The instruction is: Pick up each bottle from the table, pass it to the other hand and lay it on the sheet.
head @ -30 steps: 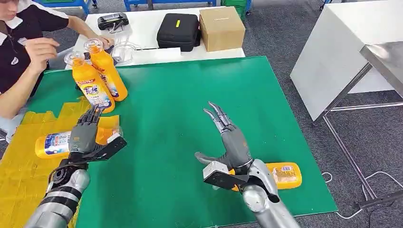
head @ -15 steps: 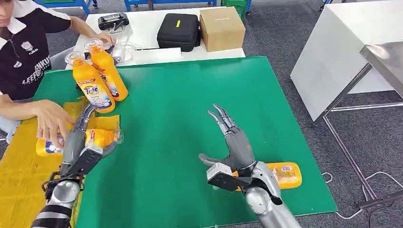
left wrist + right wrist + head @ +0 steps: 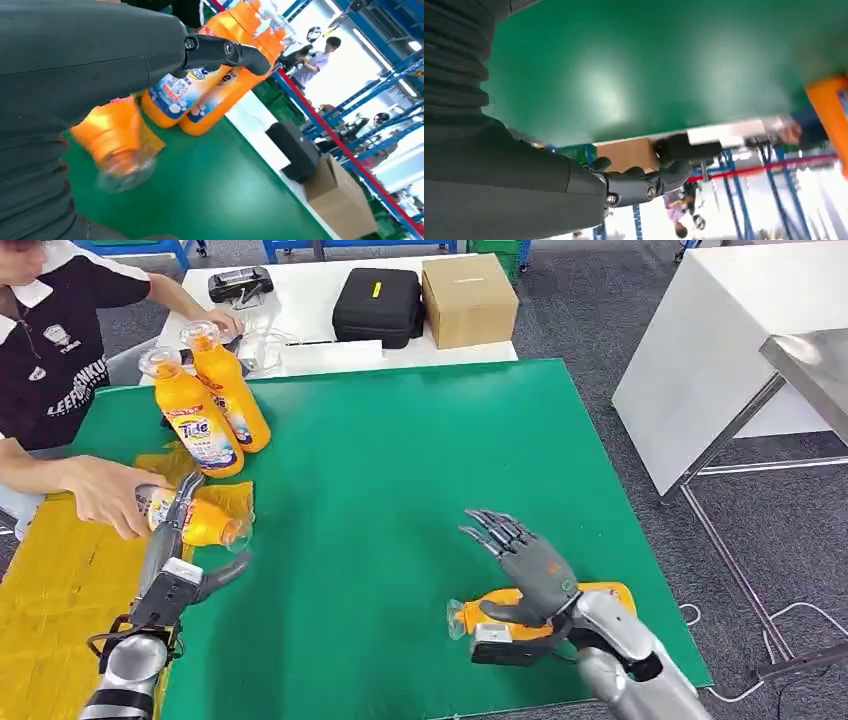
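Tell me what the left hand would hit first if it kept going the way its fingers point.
Probably the upright Tide bottles beyond the lying one a person's hand holds at the yellow sheet's edge; the left hand's fingertips look right at them. Contact is unclear.

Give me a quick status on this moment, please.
Both hands open: left hand by sheet bottle, which a person's hand grips; right hand over lying bottle.

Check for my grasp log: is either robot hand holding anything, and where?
Neither. Left hand lies open beside a bottle a person's hand grips at its base; right hand hovers open above another bottle.
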